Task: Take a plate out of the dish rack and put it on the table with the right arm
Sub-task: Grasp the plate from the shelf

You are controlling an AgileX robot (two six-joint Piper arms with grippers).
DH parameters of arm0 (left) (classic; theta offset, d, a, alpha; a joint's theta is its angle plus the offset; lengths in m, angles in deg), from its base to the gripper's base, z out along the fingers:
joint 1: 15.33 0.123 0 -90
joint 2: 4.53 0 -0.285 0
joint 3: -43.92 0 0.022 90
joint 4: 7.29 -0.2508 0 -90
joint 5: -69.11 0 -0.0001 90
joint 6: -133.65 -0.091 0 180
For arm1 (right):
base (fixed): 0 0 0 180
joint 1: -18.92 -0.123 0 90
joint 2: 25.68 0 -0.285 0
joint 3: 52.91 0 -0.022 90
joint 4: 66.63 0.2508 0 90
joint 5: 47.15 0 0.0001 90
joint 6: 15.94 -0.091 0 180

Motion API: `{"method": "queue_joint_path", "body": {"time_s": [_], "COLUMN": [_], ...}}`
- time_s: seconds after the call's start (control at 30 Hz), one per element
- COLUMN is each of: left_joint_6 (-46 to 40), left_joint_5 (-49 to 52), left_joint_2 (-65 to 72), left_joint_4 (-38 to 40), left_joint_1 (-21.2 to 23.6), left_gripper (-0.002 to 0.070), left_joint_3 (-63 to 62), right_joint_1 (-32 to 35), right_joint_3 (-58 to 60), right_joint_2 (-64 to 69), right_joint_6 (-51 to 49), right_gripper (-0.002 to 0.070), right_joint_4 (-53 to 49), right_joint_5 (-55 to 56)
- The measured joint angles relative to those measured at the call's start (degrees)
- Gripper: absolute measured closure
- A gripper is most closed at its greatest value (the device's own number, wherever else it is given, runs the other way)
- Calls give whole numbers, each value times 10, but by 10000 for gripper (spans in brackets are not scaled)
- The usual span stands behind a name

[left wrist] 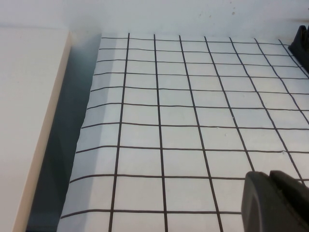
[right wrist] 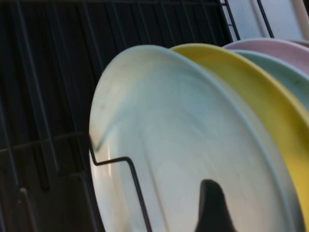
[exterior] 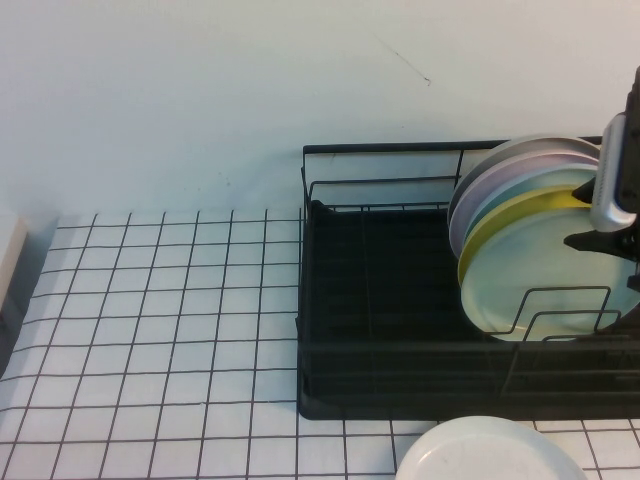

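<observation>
My right gripper (exterior: pixel 612 235) hangs at the far right edge of the high view, over the plate stack in the dish rack (exterior: pixel 400 300). Jaws are spread wide, nothing pinched; the silver-grey part sits up against the stack's top edges, and a black finger tip (right wrist: pixel 211 205) shows in front of the mint plate's face in the right wrist view. Touching it or just shy, can't say from that angle.

The plate (exterior: pixel 545 290), pale mint-green, stands on edge at the front of the stack, leaning on the wire dividers (exterior: pixel 560 310). Right behind it: a yellow plate (exterior: pixel 510 215), then a pale blue-green one, a lilac one & a grey one at the back, all in the rack's right end. Rest of the rack tray is bare black.

The rack sits on the table (exterior: pixel 150 320), white w/ black grid. A white plate (exterior: pixel 490 455) lies flat on the table just in front of the rack.

My left gripper (left wrist: pixel 275 203) shows only as a dark bit in its own wrist view, well above the table; its jaws are shut.
</observation>
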Motion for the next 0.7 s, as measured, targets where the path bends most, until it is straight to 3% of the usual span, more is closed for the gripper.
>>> {"method": "queue_joint_path", "body": {"time_s": [0.23, 0.3, 0.43, 0.7], "left_joint_6": [0, 0, 0, 0], "left_joint_5": [0, 0, 0, 0], "left_joint_2": [0, 0, 0, 0], "left_joint_4": [0, 0, 0, 0], "left_joint_1": [0, 0, 0, 0], "left_gripper": [678, 678, 678, 678], "left_joint_3": [0, 0, 0, 0], "right_joint_1": [-6, -6, -6, -7], "right_joint_3": [0, 0, 0, 0], "right_joint_2": [29, 31, 28, -70], "right_joint_6": [0, -1, 0, -13], "right_gripper": [294, 354, 551, 559], "right_joint_4": [-4, -5, -7, -34], "right_joint_5": [25, 29, 26, -12]}}
